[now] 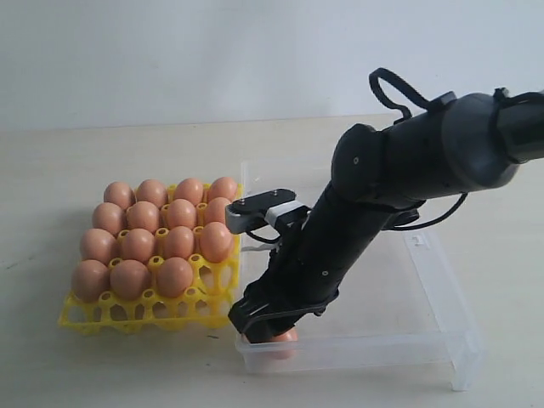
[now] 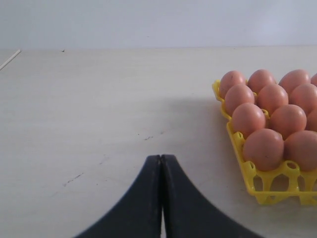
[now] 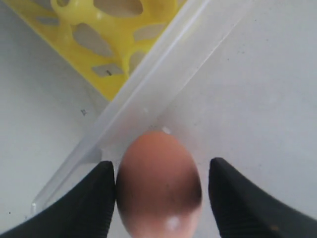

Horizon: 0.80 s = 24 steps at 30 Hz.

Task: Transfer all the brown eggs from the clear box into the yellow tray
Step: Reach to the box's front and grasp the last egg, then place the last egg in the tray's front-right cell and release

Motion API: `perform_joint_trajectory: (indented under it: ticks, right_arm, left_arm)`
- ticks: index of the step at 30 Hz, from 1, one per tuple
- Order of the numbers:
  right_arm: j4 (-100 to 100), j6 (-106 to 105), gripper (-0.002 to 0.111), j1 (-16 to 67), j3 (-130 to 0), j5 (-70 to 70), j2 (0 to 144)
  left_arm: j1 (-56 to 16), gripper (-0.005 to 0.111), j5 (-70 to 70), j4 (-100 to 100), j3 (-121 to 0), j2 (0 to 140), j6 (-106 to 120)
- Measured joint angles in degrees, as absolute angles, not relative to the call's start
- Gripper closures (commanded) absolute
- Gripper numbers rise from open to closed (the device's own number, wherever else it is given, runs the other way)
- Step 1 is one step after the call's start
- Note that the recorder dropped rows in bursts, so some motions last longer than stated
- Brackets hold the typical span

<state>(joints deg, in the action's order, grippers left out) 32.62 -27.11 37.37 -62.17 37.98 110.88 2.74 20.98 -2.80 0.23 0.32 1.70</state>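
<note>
One brown egg (image 1: 278, 341) lies in the near left corner of the clear box (image 1: 442, 272). My right gripper (image 1: 268, 327) reaches down around it, open. In the right wrist view the egg (image 3: 158, 183) sits between the black fingers (image 3: 94, 198). One finger is against its side and the other stands off with a gap. The box wall (image 3: 163, 74) runs just beyond the egg. Several brown eggs (image 1: 157, 242) fill cups of the yellow tray (image 1: 127, 313) left of the box. My left gripper (image 2: 161, 157) is shut and empty over bare table, with the tray (image 2: 262, 191) off to one side.
The tray's front row of cups (image 1: 144, 310) holds three eggs, and one cup (image 1: 204, 276) at its right end is bare. The right arm (image 1: 382, 187) slants across the box from the right. The tray touches the box's left wall.
</note>
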Motion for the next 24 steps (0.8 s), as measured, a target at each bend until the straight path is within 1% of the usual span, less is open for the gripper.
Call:
perform_joint_trajectory:
  ticks: [1,2,3,5,6,10,14,16,19,24]
  right_arm:
    - [32.6,-27.4,0.059,37.4,-62.6,38.0,111.5]
    - [32.6,-27.5,0.066,37.4,-63.1,38.1,112.1]
    - [32.6,-27.6,0.075,37.4,-63.6,38.1,112.7]
    - [32.6,-27.7,0.098,37.4,-64.5,38.8,113.1]
    - [32.6,-27.8,0.108,37.4,-64.8,39.0,113.1]
    - [31.8,-27.8,0.108,37.4,-65.2,40.3,112.2]
    - [28.4,-27.3,0.108,37.4,-65.1,38.3,107.0]
    - [27.4,-26.9,0.108,37.4,-64.2,32.8,103.5]
    - [27.0,-26.1,0.108,38.9,-62.1,20.7,100.0]
    - [23.6,-22.6,0.108,43.1,-56.8,2.8,99.2]
  left_arm:
    - [2.7,0.107,21.0,-2.8,0.2,0.3,1.7]
    - [2.7,0.107,21.0,-2.8,0.2,0.3,1.7]
    - [2.7,0.107,21.0,-2.8,0.2,0.3,1.7]
    - [2.7,0.107,21.0,-2.8,0.2,0.3,1.7]
    - [2.7,0.107,21.0,-2.8,0.2,0.3,1.7]
    - [2.7,0.107,21.0,-2.8,0.2,0.3,1.7]
    - [2.7,0.107,21.0,-2.8,0.2,0.3,1.7]
    - [2.7,0.107,21.0,-2.8,0.2,0.3,1.7]
    - [2.7,0.107,21.0,-2.8,0.2,0.3,1.7]
    - [2.7,0.107,21.0,-2.8,0.2,0.3,1.7]
